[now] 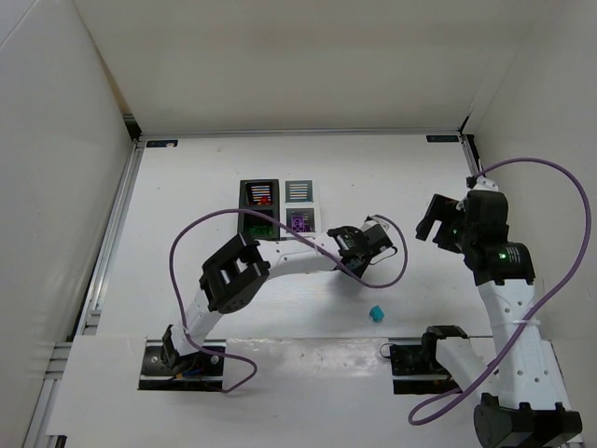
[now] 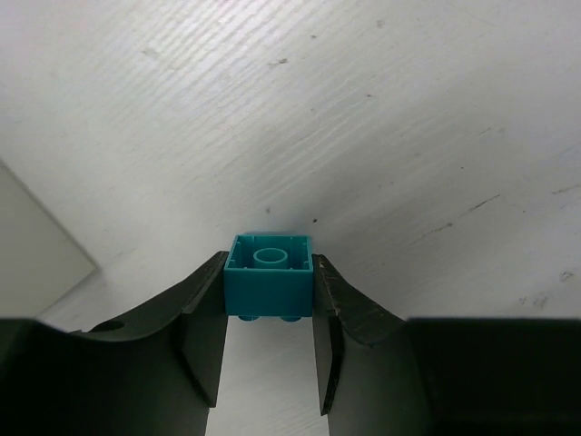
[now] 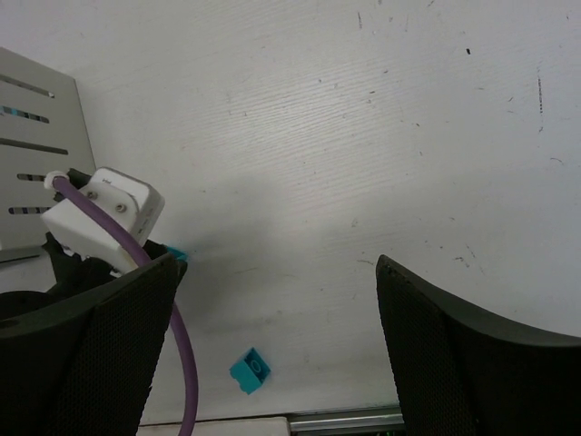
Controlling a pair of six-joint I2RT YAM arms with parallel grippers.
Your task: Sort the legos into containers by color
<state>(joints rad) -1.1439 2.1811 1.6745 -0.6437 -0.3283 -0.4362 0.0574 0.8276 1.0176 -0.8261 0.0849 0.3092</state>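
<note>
Fingers (image 2: 201, 331) of my left end effector (image 2: 270, 283) pinch a teal lego (image 2: 270, 272) squarely; I'd carry it level and release low over the containers (image 1: 242, 210). Right end effector (image 3: 277, 272) gapes.

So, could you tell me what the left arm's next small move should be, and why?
Probably carry the teal lego over the containers: the left end effector is shut on it, yet sits off to the bins' side, not above one.
</note>
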